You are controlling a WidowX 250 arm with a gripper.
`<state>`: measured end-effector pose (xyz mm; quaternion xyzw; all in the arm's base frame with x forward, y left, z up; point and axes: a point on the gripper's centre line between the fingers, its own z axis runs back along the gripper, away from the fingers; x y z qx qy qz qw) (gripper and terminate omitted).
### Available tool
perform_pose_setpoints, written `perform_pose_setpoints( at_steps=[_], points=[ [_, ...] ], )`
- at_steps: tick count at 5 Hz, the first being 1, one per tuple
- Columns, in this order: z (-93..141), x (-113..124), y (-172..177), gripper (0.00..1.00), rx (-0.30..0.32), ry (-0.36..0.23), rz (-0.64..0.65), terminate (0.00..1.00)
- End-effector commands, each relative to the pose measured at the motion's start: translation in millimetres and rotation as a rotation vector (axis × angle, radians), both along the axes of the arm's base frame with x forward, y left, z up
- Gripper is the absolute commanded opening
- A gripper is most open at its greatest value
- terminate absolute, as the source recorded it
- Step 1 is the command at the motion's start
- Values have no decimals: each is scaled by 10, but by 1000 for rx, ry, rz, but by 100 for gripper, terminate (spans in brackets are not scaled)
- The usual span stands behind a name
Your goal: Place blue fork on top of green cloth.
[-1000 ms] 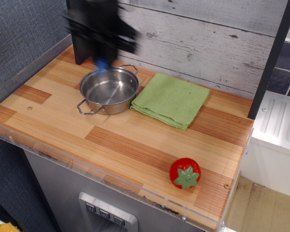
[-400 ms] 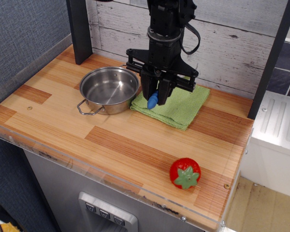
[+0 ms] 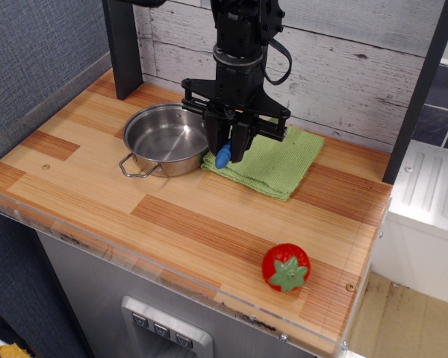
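Since the last frame my gripper [image 3: 225, 151] has slid a bit left, from over the middle of the green cloth [image 3: 276, 160] toward the cloth's left edge, right next to the steel pan [image 3: 166, 139]. A second back it was just a blur behind the pan near the dark post [image 3: 122, 46], so that's a decent sweep across.

Right now the black fingers [image 3: 237, 140] point straight down and are pinched on the blue fork [image 3: 223, 156]. I only see the rounded blue end of the handle poking out below the fingertips; the tines are hidden up inside the gripper, so I can't tell which way they face. That blue tip sits over the cloth's left corner, at the spot where cloth and pan rim almost meet. Whether it's actually touching the cloth or hanging just above it, I honestly can't tell from this angle.

Cloth is lying flat and folded, just right of the pan, its left edge close against the pan's rim. Pan looks empty, handles sticking out front-left and back. Strawberry toy [image 3: 286, 268] is well away from the cloth, down near the front edge of the wooden counter [image 3: 194, 216].
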<state>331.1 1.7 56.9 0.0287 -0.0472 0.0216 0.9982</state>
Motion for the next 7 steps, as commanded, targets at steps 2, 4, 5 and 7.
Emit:
perform_pose_setpoints(
  at_steps=[2, 4, 5, 7],
  points=[
    [659, -244, -7, 100, -130, -171, 49, 0],
    [797, -519, 364, 100, -115, -146, 153, 0],
    [629, -435, 370, 100, -91, -73, 32, 0],
    [647, -436, 342, 100, -43, -75, -32, 0]
  ],
)
